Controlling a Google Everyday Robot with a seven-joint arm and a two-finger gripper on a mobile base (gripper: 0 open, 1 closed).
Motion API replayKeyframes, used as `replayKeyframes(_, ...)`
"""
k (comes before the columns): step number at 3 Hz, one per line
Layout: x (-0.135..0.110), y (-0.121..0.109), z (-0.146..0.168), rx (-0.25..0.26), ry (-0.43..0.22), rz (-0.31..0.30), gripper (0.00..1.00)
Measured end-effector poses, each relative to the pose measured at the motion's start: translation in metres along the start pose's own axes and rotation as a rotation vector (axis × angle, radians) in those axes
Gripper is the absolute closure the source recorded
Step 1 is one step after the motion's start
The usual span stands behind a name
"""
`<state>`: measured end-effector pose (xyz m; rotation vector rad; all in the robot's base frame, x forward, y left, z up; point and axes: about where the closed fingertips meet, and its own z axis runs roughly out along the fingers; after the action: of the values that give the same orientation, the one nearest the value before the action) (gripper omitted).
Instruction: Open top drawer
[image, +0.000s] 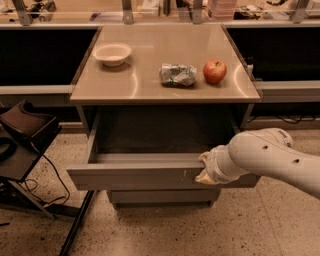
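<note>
The top drawer (135, 177) is a wide grey metal drawer, pulled well out from under the counter, with a long flat front and small pale scratches right of centre. Its shallow grey tray (150, 158) shows behind the front, and nothing is visible inside. My gripper (204, 167) is at the upper edge of the drawer front, right of centre, at the end of my white arm (272, 157), which comes in from the right. The tan fingers show at the end of the wrist.
On the counter top (145, 87) stand a pale bowl (112, 53), a crumpled silver bag (178, 74) and a red apple (214, 71). A narrower grey drawer front (162, 196) sits below. A dark chair with cables (25, 135) stands at the left.
</note>
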<state>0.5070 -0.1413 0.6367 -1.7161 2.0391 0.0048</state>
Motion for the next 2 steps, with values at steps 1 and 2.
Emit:
replayKeyframes(1,-0.0009,-0.0007,-0.0023,0.000,0.000,0.000,1.00)
replayKeyframes(2,0.0016,0.0057,-0.0031,0.004,-0.001,0.005,1.00)
